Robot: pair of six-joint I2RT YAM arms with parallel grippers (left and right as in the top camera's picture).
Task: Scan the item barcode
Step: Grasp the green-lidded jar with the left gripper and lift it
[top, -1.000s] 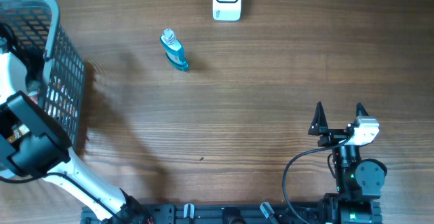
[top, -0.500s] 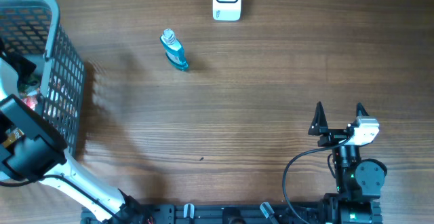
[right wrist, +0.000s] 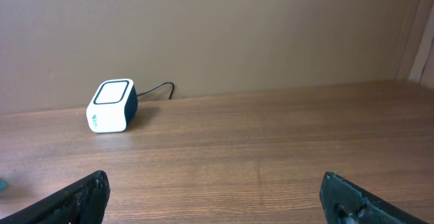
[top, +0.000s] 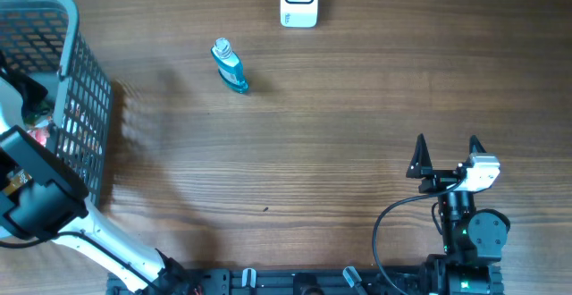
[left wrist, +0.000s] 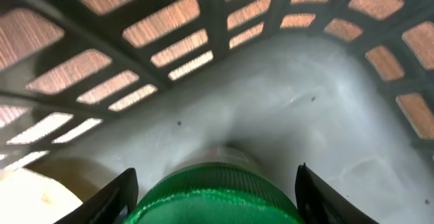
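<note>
The grey basket [top: 87,94] stands at the left edge of the bench [top: 340,125]. The left arm [top: 40,192] reaches down into it from above.

In the left wrist view, the left end effector [left wrist: 215,175] is deep inside the basket. A round green cap [left wrist: 213,195] sits right between its two fingers [left wrist: 115,198]. The cap fills the gap from side to side, and each finger touches it, so the end effector is clamped on the cap. What is under the cap is hidden. The white floor of the basket is behind it, and the mesh wall rises above that. A pale yellow thing [left wrist: 27,193] pokes in at the bottom left corner. I cannot tell what it is.

The right end effector [top: 447,149] is at the lower right of the bench. Its two black fingers stand wide apart, with nothing between them. It points toward the far edge of the bench.

The white scanner [top: 298,0] stands at the far edge, near the middle. In the right wrist view a dark cable [right wrist: 157,88] runs out from behind it.

A small blue bottle [top: 231,65] lies on the bench between the basket and the scanner. Its cap end points to the far left. It touches nothing else and is well apart from both arms.
</note>
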